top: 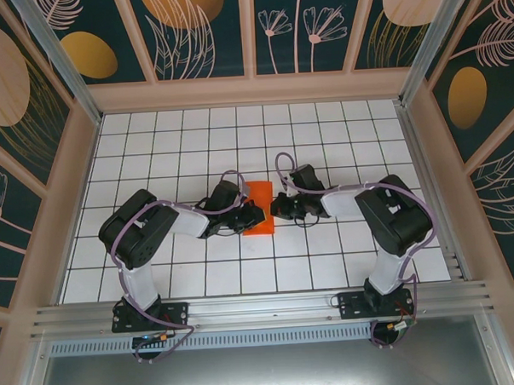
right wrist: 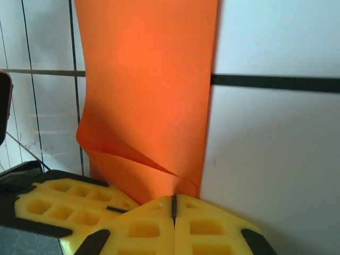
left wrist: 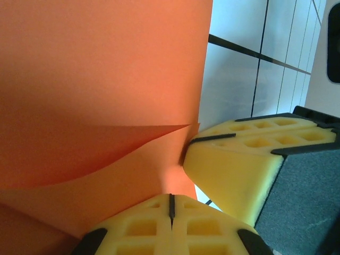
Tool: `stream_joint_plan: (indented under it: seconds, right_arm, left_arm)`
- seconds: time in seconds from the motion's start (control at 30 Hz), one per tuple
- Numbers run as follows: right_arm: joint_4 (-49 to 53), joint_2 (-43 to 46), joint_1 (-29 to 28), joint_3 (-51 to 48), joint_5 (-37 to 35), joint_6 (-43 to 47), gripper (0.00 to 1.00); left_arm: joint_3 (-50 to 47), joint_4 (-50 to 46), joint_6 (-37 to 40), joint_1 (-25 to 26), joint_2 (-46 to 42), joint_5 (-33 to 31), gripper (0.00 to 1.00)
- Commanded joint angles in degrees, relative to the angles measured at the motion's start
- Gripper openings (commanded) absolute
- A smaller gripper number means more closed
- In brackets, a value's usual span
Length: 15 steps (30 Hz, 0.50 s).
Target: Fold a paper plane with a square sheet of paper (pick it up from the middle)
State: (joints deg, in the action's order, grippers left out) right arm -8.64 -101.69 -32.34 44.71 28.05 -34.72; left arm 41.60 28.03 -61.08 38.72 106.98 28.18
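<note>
**Both grippers closed at the edge of the doubled sheet**

Top view: the thin, bright orange-red sheet of paper (top: 262, 195) is seen near the middle of the white grid-tiled table (top: 323, 138), as an upright strip narrower than it is long. The left gripper (top: 249, 217) is placed at the sheet's 8 o'clock, over its lower left part. The right gripper (top: 280, 208) is placed at its 3 o'clock, just beside the edge.

Left wrist view: the left gripper (left wrist: 171, 206) is shown with its yellow foam pads (left wrist: 133, 228) pressed together. The orange-red sheet of paper (left wrist: 106, 79) runs down into their seam, so the paper appears to be pinched. A loose upper layer is curled above a lower one. A pad of the right gripper (left wrist: 234, 164) is seen at 3 o'clock, touching the paper's edge.

Right wrist view: the right gripper (right wrist: 173, 206) is likewise closed, with pads meeting. A corner of the sheet (right wrist: 149, 79) is caught at the seam, and a flap is lifted at 9 o'clock. The left gripper (right wrist: 69, 204) lies at 8 o'clock.
</note>
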Motion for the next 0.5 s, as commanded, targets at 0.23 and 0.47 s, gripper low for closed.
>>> stream_joint_plan:
  seconds: [0.23,0.47]
  right_arm:
    - [6.18,-2.80,-0.18,1.52,-3.97,5.31,0.02]
    - [6.58,-3.05,-0.24,1.82,-3.97,5.96,0.02]
  left_arm:
    - [4.74,-10.59,5.53,0.14,-5.26,-7.98,0.06]
    - [6.08,-13.30,5.88,0.09,-1.78,-9.55,0.05]
